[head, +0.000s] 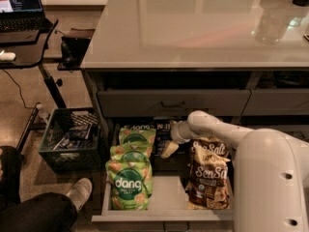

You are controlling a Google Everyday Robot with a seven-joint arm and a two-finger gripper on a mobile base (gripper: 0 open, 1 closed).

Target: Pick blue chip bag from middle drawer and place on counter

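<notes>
Inside the middle drawer, my gripper hangs in front of the blue chip bag, which stands at the back between green bags and brown bags. I grip nothing.

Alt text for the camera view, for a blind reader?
The robot's gripper is inside the open dark-grey middle drawer, at the small navy-blue chip bag, between green "dang" bags and brown "Sea Salt" bags, below the glossy grey counter.
</notes>
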